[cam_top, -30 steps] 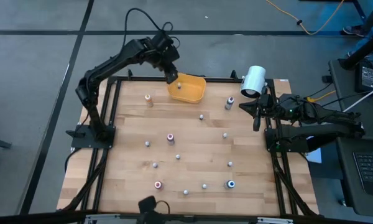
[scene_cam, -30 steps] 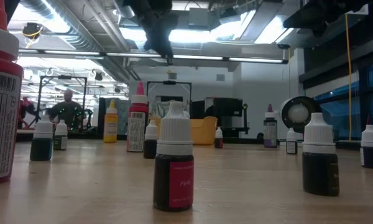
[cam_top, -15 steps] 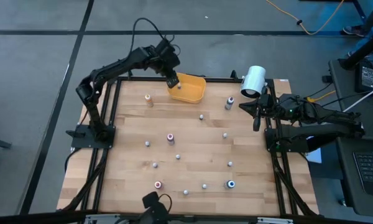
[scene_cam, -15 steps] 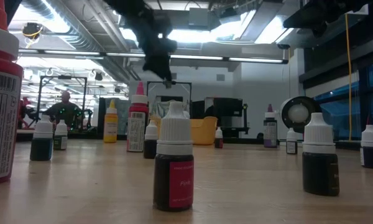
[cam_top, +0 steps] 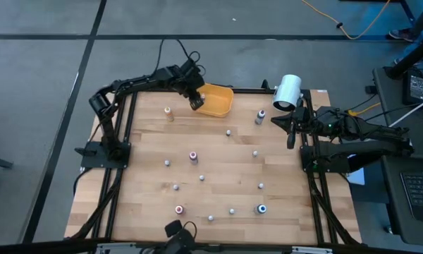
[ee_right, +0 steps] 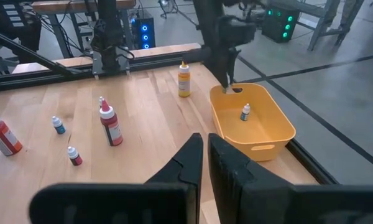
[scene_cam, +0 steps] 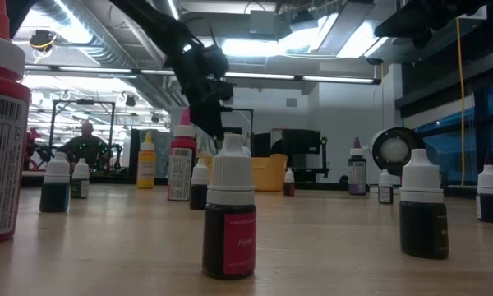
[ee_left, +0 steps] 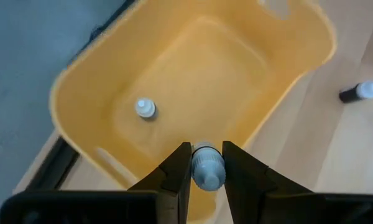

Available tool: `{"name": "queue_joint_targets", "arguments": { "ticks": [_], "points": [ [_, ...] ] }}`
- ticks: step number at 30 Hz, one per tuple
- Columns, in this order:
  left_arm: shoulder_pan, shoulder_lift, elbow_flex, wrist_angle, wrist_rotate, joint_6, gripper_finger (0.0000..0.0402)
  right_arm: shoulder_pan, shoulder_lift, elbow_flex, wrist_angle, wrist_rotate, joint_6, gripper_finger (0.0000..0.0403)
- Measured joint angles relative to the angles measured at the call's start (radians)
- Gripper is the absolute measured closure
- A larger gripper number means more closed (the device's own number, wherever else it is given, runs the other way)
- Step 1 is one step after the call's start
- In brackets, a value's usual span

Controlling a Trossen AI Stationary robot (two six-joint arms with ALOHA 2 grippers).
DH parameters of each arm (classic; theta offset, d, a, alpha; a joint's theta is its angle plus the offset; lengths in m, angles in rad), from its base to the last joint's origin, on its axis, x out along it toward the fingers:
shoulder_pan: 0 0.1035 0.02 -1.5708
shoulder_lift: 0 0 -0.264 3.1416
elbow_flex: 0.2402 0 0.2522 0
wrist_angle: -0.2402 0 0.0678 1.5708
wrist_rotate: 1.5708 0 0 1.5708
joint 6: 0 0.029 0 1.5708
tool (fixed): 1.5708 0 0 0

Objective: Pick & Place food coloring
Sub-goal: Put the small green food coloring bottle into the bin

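Observation:
My left gripper hangs over the left rim of the orange bowl, shut on a tiny food coloring bottle with a pale grey cap. In the left wrist view the bowl lies just beyond the fingers, and one white-capped bottle stands on its floor. More food coloring bottles stand scattered over the wooden table. My right gripper waits shut above the table's right edge. My left gripper pinches the bottle between its two fingers, at the sides of its capped end. The fingers slant down from the table's left side. The bottle is lifted clear, above the bowl's rim.
A big white cylinder sits at the far right corner. An orange bottle stands left of the bowl, a taller bottle to its right. Black frame rails border the table. A person sits in the room behind.
My left gripper has come down with the bottle from well above the bowl to just over its left rim, tipping a little more toward level. Its fingers have kept their hold. The bowl and the other bottles have stayed put.

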State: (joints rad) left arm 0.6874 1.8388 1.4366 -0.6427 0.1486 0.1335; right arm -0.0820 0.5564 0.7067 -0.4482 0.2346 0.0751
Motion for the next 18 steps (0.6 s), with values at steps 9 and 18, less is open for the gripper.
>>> {"name": "queue_joint_targets", "arguments": {
  "ticks": [9,18],
  "points": [
    [0.003,0.104,0.078,-0.041,-0.033,0.034,0.0327,0.0,0.0,0.0,0.0,-0.001,0.026,0.0373],
    [0.004,0.179,0.08,-0.04,-0.056,0.029,0.0327,0.0,0.0,0.0,-0.003,0.0,0.016,0.0373]
  ]
}}
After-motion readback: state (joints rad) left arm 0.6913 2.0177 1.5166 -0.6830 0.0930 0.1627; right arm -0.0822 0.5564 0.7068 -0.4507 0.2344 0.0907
